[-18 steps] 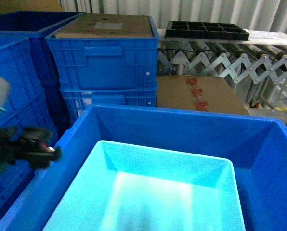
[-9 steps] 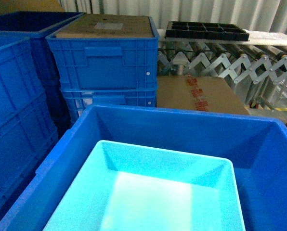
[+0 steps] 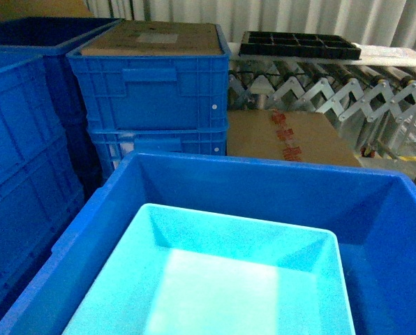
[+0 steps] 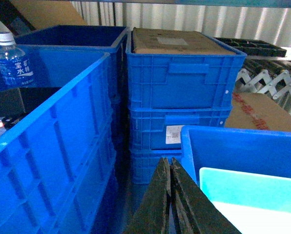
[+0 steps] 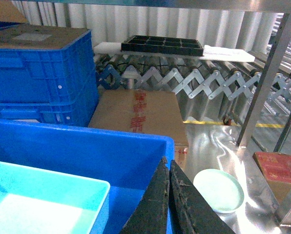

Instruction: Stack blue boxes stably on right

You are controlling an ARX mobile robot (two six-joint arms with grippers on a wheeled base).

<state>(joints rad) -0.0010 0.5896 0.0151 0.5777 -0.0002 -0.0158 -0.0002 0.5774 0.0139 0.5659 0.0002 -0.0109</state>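
One of the blue boxes, a shallow turquoise tub [image 3: 215, 286], rests inside a big dark blue bin [image 3: 264, 174] right in front of me. The tub's corner also shows in the left wrist view [image 4: 253, 190] and in the right wrist view [image 5: 43, 200]. My left gripper [image 4: 170, 163] is shut on nothing, hovering just outside the bin's left wall. At the bin's right front corner, my right gripper [image 5: 166, 163] is also shut and empty. Neither gripper shows in the head view.
Dark blue ribbed crates [image 3: 152, 91] are stacked at the back and along the left [image 4: 48, 161]. A cardboard box [image 3: 285, 136] lies behind the bin, under a roller conveyor [image 3: 333, 84] carrying a black tray [image 3: 299, 43]. A water bottle [image 4: 13, 61] and a pale green plate [image 5: 218, 190] are nearby.
The left gripper, seen at the head view's left edge a second ago, has dropped out of that view. The tub and bin have not moved.
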